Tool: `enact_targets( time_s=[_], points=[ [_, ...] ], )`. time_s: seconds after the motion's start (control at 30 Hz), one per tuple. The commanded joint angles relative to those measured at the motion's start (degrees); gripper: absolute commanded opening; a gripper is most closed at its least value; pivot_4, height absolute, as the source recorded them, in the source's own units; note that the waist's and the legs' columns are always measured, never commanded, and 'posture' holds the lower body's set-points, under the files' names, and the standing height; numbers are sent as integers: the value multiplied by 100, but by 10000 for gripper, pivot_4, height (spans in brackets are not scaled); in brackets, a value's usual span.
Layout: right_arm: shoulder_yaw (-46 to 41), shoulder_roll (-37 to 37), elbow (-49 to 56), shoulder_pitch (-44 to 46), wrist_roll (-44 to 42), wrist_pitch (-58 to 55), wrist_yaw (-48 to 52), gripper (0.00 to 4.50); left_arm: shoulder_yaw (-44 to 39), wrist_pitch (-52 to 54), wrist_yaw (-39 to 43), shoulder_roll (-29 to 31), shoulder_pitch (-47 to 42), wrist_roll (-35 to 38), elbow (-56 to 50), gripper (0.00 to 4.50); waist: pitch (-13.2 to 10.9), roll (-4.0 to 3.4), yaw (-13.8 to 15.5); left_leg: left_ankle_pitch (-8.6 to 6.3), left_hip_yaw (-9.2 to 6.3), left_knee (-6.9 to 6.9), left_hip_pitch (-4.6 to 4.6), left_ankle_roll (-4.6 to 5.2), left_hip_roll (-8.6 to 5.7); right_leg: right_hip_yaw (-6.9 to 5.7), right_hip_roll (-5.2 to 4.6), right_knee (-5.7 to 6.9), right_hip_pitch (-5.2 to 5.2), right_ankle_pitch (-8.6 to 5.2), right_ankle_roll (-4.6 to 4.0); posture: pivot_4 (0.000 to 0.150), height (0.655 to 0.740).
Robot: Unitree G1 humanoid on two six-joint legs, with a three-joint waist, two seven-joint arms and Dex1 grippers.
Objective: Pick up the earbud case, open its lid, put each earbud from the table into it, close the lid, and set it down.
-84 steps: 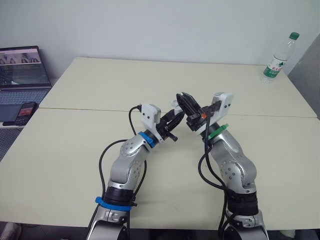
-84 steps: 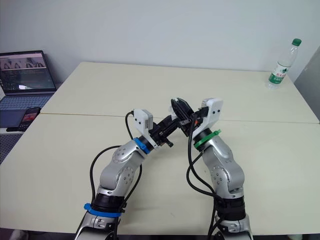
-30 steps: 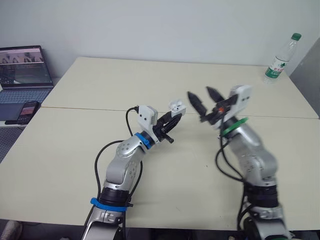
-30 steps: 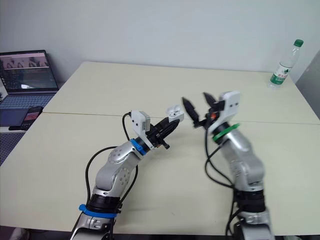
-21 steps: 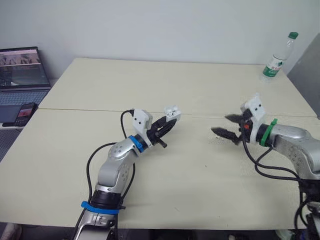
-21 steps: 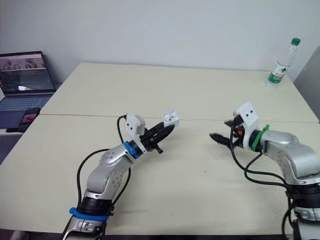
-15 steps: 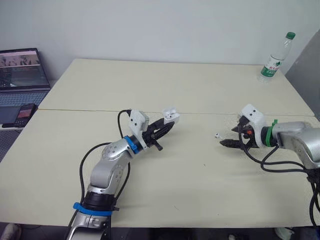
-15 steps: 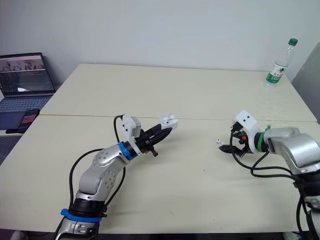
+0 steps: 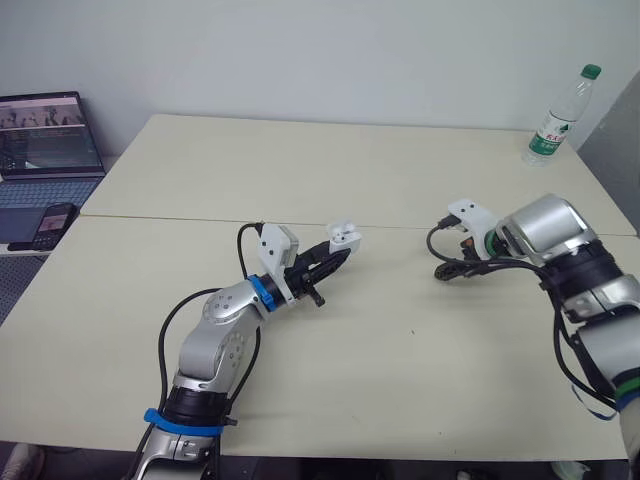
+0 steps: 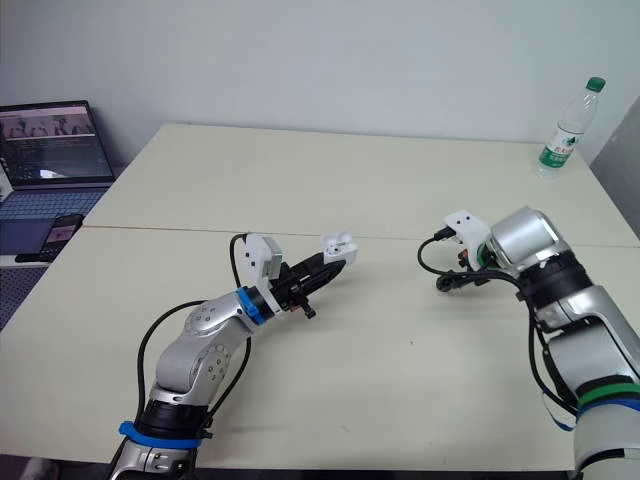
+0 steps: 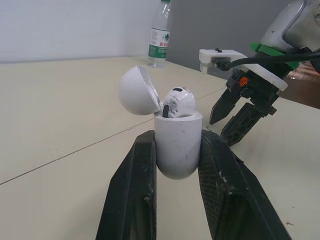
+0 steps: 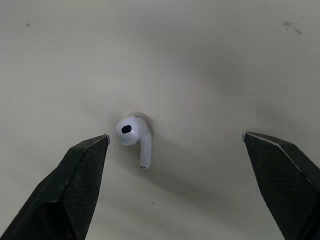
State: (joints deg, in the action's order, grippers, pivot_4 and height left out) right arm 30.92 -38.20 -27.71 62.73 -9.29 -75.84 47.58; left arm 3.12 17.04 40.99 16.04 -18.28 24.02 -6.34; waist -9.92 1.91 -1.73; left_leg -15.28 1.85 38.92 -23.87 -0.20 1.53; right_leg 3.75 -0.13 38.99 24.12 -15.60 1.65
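Currently right hand (image 12: 173, 136) spread astride earbud (image 12: 134, 136).

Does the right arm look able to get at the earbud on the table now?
Likely yes: the right gripper is poised over the earbud, jaws open on either side, nothing between.

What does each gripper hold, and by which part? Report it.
Left gripper: white rounded earbud case, fingers on its lower body. Right gripper: nothing, open over a white earbud.
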Motion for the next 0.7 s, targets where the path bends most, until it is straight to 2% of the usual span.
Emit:
enact_targets(
  time_s=[0.03,0.37,0.5,0.6,0.7],
  points=[
    [221,81,-246,217,162,27,175,44771,-34,-84,-25,-21,22,44,-284,7720,0,-1,-1,0,1,0,0,0,0,0,0,0,1,0,0,1500,7389],
    [114,326,-322,259,226,-31,361,44771,-62,-89,-79,5,97,38,-327,7720,2,-3,-13,0,-2,1,4,0,4,-9,2,5,-1,4,-5,1500,7389],
    [2,386,-265,291,241,-99,327,32712,-51,-100,-76,0,112,29,-317,7720,2,-3,-15,0,-3,1,4,0,5,-9,3,5,-1,5,-6,1500,7389],
    [20,401,-155,274,254,-161,329,32712,-44,-103,-72,-4,103,22,-295,7720,2,-3,-14,0,-3,1,4,0,5,-9,3,5,-1,5,-6,1500,7389],
    [12,403,-70,234,243,-242,307,27759,-39,-102,-65,-3,96,19,-283,7720,2,-3,-14,0,-3,1,4,0,4,-9,3,5,-1,5,-6,1500,7389]
  ],
)
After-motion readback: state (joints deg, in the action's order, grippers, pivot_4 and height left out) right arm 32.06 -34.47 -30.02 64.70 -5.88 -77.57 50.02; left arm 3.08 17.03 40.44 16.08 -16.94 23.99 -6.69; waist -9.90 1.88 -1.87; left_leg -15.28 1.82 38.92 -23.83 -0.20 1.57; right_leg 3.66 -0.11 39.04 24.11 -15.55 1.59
